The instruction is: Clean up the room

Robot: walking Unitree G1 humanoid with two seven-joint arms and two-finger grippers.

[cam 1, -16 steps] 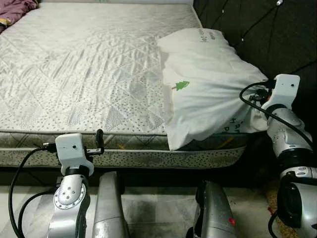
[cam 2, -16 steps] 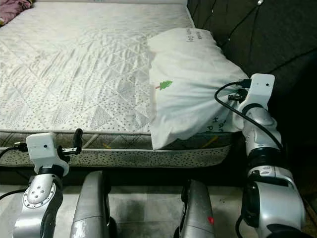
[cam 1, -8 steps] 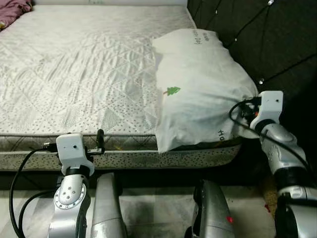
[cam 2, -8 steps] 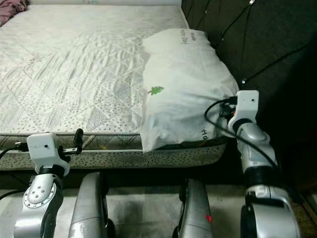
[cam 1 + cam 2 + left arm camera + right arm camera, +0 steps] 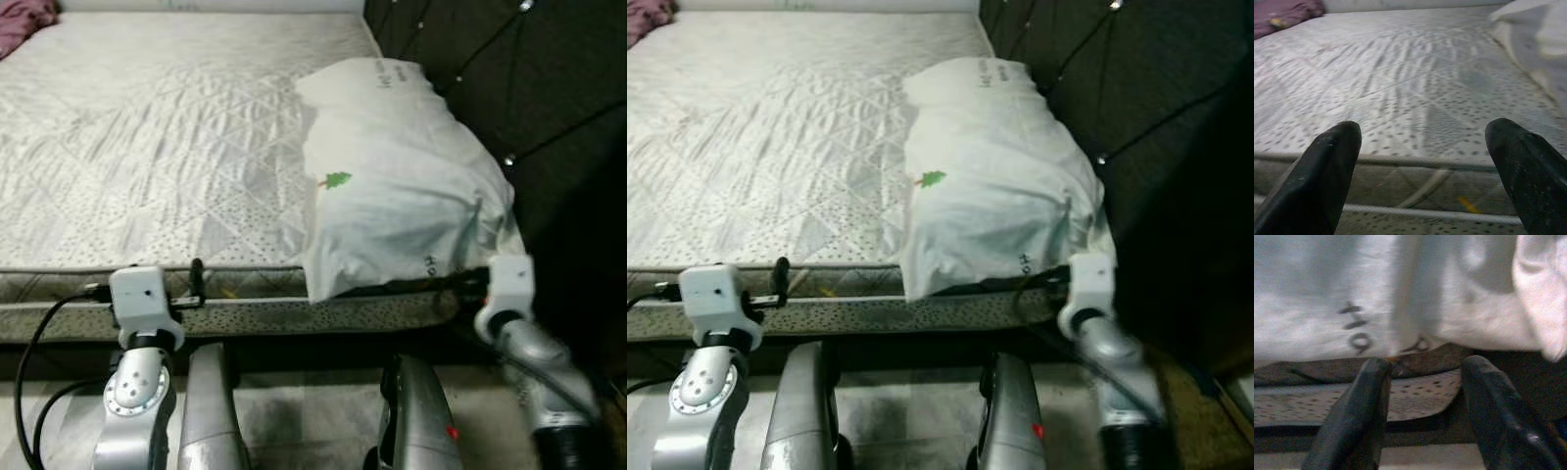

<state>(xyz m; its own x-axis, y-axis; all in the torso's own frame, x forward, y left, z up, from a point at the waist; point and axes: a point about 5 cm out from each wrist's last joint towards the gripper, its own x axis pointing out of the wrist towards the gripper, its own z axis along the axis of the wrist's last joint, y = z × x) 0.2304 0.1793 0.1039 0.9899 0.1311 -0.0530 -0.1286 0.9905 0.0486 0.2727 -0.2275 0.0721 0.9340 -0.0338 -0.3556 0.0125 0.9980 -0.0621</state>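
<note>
Two grippers low before the mattress, left gripper fingers spread apart, empty, at the bed's near edge, white pillow lying at the mattress's right side against the dark headboard, right gripper parted just beneath the pillow's overhanging edge.

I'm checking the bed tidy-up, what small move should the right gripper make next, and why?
Probably ease the right gripper up and forward to close on the pillow edge. Its fingers are open just below the pillow's hanging edge, at the mattress side, holding nothing, and that corner overhangs the mattress edge beside the dark headboard. The left gripper hovers open at the mattress edge.
</note>
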